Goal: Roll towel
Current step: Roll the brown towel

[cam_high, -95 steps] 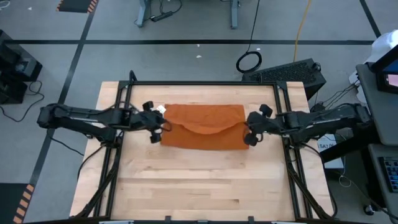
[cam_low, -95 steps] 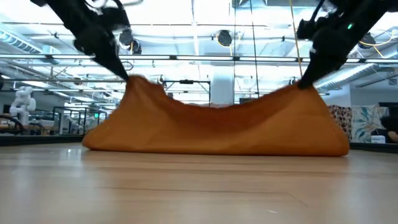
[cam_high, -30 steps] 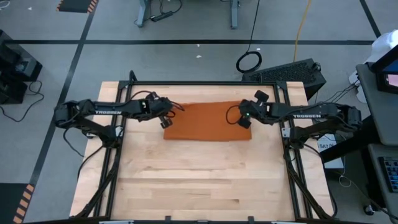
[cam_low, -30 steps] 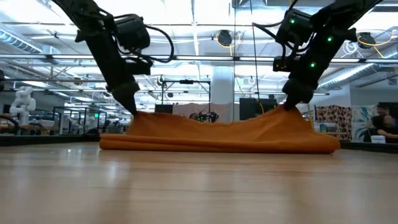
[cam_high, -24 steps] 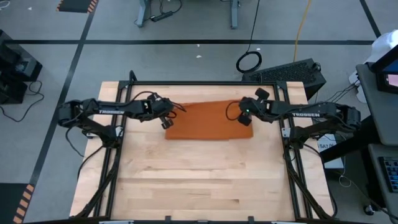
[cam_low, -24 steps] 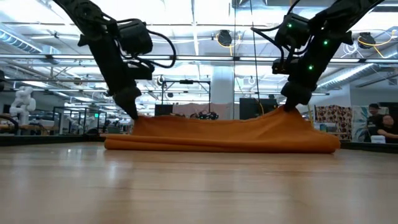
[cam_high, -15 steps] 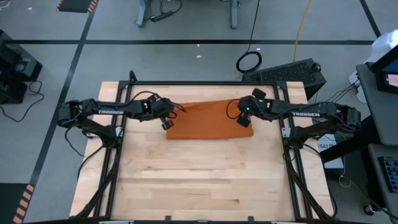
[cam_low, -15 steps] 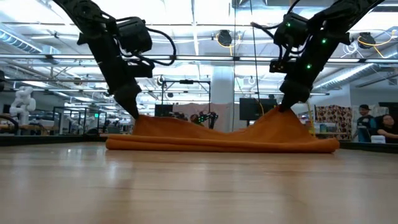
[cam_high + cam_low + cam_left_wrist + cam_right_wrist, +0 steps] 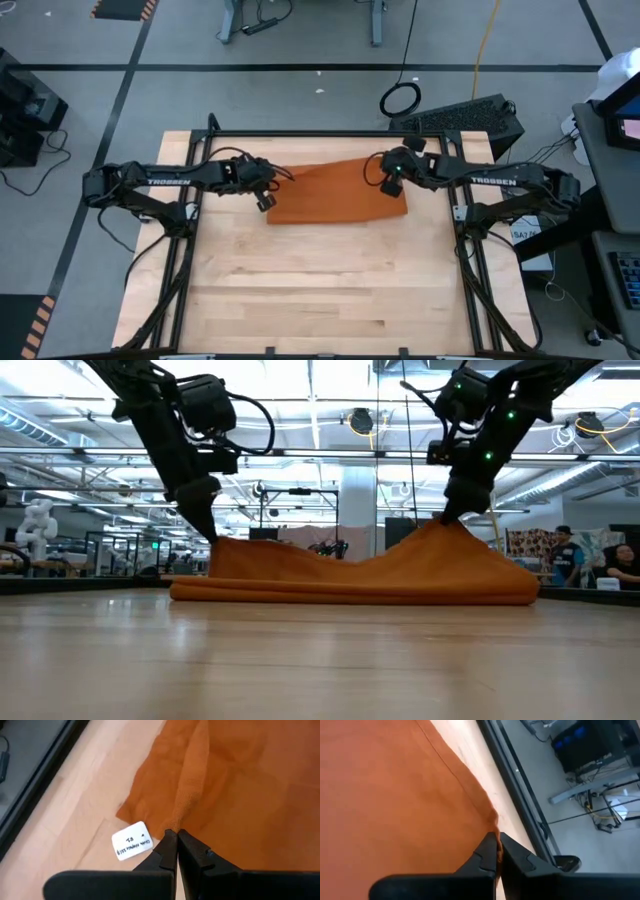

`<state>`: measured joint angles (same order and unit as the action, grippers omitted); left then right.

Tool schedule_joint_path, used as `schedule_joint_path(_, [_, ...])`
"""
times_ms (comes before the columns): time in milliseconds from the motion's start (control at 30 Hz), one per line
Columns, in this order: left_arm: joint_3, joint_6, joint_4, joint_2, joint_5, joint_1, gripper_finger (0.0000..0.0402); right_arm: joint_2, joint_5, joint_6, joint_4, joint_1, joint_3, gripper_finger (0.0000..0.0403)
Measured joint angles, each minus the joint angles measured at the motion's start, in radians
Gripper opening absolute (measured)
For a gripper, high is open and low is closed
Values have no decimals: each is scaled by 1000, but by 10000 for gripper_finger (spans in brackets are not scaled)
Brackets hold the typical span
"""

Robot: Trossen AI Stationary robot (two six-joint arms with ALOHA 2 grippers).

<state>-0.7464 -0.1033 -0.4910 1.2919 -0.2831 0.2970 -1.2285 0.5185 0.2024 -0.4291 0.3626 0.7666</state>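
The burnt-orange towel (image 9: 335,192) lies folded on the far middle of the wooden table, its lower layers flat on the wood (image 9: 350,592). Its white tag (image 9: 131,841) sticks out at the left end. My left gripper (image 9: 266,197) is shut on the towel's left end. My right gripper (image 9: 391,182) is shut on the towel's right end, which it holds raised as a peak (image 9: 440,530). My left gripper pinches a raised fold of the towel (image 9: 172,826) at its left end, beside the tag, between its two fingers. The fingers slant down from the table's left. The pinched fold stands a little above the table (image 9: 215,542); the towel's right end is raised too. My right gripper pinches the towel's right edge (image 9: 493,827) between its two fingers, slanting down from the table's right. The upper layer is drawn up into a peak under the fingers (image 9: 445,525) and slopes down to the layers on the table.
A black metal frame (image 9: 320,135) runs along the table's far edge and both sides, carrying the arm bases. Bare wood (image 9: 330,290) fills the near half of the table. In the low view, people show in the room beyond at the right (image 9: 565,565).
My right gripper has moved toward the far edge and slightly left, holding the towel's right end up in a peak; the towel's far right corner has shifted farther. My left gripper has stayed at the left end, still shut on its fold.
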Motion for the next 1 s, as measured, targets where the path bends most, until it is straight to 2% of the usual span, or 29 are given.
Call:
schedule_joint_path(167, [-1,-23,9,-43,76,-22,11,0,6,-3,-29,37,0,0])
schedule_joint_path(433, [-2,-47,4,-141,70,-33,11,0,0,3,-35,62,0,0])
schedule_joint_path(1000, [-1,-29,9,-70,62,3,11,0,-27,-7,-46,77,-1,0])
